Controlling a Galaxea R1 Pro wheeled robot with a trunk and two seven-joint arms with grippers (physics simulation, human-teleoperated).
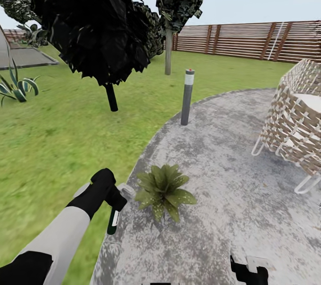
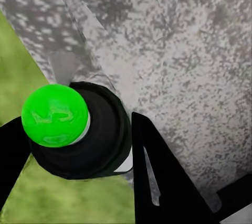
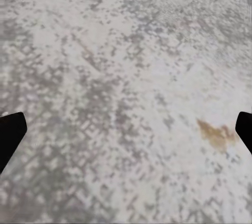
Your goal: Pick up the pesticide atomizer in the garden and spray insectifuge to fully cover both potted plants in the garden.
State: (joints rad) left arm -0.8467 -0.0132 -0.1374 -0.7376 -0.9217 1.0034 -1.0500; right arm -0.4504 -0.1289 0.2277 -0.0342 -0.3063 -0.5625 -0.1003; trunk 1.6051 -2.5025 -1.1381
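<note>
At the patio (image 1: 232,196) edge, left jaws (image 1: 113,207) hold the atomizer (image 1: 113,222) beside one plant (image 1: 162,190), right jaws (image 3: 126,129) wide; next, I think, aim and spray.

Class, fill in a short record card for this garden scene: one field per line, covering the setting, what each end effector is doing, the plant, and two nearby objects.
Setting: round grey stone patio bordered by green lawn, slatted wooden fence behind
Left end effector: shut on the slim dark green and black atomizer bottle with a white band, held beside the plant
Right end effector: open, over bare patio stone
Plant: low green speckled-leaf potted plant at the patio edge
Nearby: tall grey bollard lamp; woven wicker chair
</note>
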